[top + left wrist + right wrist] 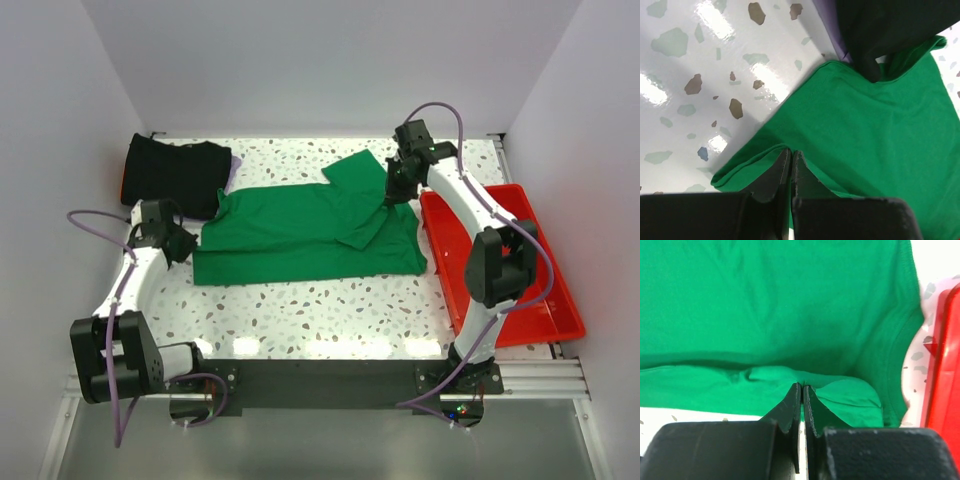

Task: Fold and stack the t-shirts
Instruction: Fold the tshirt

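Observation:
The green t-shirt (310, 232) lies folded lengthwise across the middle of the table, one sleeve flap at its far right. My left gripper (182, 243) is shut on its left edge; in the left wrist view (790, 152) the fingers pinch a fold of green cloth (875, 125). My right gripper (392, 196) is shut on the shirt's far right edge; in the right wrist view (802, 386) the fingers pinch bunched green cloth (765, 305). A stack of folded black t-shirts (175, 172) sits at the back left, a purple edge (832, 30) showing beneath it.
A red plastic tray (540, 290) stands along the right side, its rim close to my right gripper and also visible in the right wrist view (942, 355). White walls enclose the speckled table (330, 315) on three sides.

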### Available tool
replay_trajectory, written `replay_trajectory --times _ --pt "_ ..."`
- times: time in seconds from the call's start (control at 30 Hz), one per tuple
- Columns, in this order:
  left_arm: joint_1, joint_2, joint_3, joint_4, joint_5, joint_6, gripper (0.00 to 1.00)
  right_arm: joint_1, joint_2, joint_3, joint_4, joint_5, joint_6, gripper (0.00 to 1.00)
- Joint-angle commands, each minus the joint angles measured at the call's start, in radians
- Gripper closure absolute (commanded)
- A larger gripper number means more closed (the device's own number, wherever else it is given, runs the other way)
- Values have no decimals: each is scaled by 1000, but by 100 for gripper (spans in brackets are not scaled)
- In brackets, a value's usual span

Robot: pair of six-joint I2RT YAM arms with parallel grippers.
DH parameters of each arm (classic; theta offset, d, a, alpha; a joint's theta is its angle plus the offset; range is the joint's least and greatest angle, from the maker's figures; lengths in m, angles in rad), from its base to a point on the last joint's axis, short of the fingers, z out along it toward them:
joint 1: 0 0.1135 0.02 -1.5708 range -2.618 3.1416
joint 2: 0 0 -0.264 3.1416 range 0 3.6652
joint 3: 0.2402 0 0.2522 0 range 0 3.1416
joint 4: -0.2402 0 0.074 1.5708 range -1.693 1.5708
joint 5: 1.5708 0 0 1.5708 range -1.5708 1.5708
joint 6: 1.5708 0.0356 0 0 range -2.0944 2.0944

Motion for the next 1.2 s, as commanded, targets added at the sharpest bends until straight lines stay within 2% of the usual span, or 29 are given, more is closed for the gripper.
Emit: replay_trajectory --times 0.0,0.47,0.53,0.57,0.6,0.67,0.7,0.77,0.83,1.03,1.17 --pt "11 -6 25 92 17 29 100 -11 7 52 -19 16 -30 100" --pt "13 190 108 164 61 137 100 -11 66 101 -16 21 -35 100" --pt "13 210 140 160 57 164 90 -12 76 127 -18 24 -39 100" --pt "13 213 149 155 55 172 80 -12 89 142 -28 21 -41 86" --pt "14 216 167 152 51 178 56 -12 94 159 -35 20 -44 71" --pt "13 216 181 134 45 190 33 -12 100 202 -50 13 -50 41" --pt "11 206 186 131 37 195 20 -12 93 211 -50 12 -51 37" --pt "11 190 171 123 34 200 13 -12 73 202 -35 10 -53 27" --pt "0 156 148 127 37 206 11 -12 34 163 -15 -8 -59 25" --pt "-124 66 24 186 29 177 7 5 -52 -31 20 -98 -55 31" --pt "-204 64 -58 253 89 132 5 29 -78 -164 100 -180 -21 43"
